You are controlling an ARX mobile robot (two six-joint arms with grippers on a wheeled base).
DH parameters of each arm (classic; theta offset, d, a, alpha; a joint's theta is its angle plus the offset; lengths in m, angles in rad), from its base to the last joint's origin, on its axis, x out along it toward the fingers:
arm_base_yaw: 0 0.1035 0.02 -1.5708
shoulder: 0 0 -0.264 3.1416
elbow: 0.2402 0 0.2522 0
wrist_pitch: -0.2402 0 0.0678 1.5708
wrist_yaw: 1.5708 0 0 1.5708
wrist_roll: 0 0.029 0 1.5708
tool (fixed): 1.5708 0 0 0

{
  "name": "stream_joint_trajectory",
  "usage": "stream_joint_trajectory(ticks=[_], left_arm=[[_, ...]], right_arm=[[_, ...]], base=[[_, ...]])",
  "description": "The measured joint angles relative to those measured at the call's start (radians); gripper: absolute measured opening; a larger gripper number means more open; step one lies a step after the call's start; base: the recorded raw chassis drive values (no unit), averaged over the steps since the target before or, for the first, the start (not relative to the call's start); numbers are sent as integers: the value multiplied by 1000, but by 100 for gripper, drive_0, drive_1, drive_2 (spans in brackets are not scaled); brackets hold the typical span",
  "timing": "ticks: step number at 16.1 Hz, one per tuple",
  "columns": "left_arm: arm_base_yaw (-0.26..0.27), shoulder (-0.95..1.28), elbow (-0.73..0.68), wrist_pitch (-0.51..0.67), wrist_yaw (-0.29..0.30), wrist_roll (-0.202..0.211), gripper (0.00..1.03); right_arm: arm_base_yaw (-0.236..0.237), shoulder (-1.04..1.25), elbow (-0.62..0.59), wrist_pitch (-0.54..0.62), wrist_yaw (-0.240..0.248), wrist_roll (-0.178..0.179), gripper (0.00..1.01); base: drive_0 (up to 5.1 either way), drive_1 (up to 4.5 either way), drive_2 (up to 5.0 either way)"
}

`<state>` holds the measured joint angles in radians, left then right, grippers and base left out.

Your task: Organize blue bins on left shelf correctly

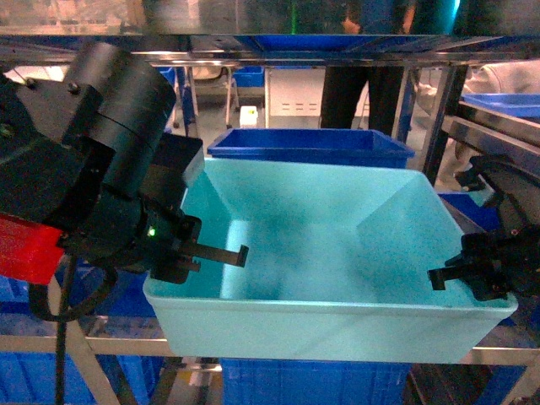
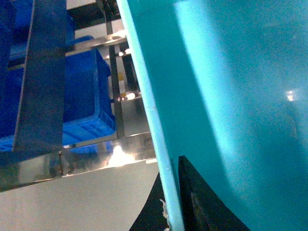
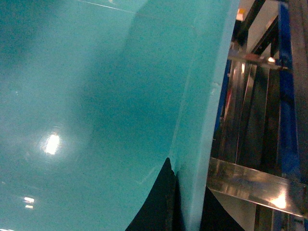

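A light turquoise blue bin [image 1: 337,245] fills the middle of the head view, empty, at the front of the steel shelf [image 1: 93,344]. My left gripper [image 1: 202,255] is shut on its left wall, one finger inside and one outside. The left wrist view shows that rim [image 2: 154,115] pinched between the black fingers [image 2: 197,204] of the left gripper [image 2: 172,207]. My right gripper [image 1: 472,274] is shut on the bin's right wall. In the right wrist view the right gripper [image 3: 187,207] clamps the rim [image 3: 207,120], with a steel shelf rail [image 3: 250,185] just beside it.
A deeper royal-blue bin [image 1: 312,145] stands right behind the turquoise one. More royal-blue bins sit below [image 1: 312,381], on the level above [image 1: 337,40] and to the left [image 2: 82,96]. A steel upper rail [image 1: 253,52] crosses overhead. A person's legs [image 1: 363,97] stand behind the rack.
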<state>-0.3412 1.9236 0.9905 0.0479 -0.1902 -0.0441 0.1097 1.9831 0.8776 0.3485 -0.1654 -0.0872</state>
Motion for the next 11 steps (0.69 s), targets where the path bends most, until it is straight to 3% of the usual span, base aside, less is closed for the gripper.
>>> stream_joint_trajectory(ticks=[4,6,11], left_arm=[[19,119,122,-48,0,-12,2],[20,172,160,-51,0,-41,2],[24,290,230,-105,19,-84,2]], right_arm=[[-4,133,174,-79,-14,-39,2],[-3,192,262,-114,-15,-68,2],[16,305,376,-219,5,-130,2]], base=[[0,0,0],[0,0,0],[0,0,0]])
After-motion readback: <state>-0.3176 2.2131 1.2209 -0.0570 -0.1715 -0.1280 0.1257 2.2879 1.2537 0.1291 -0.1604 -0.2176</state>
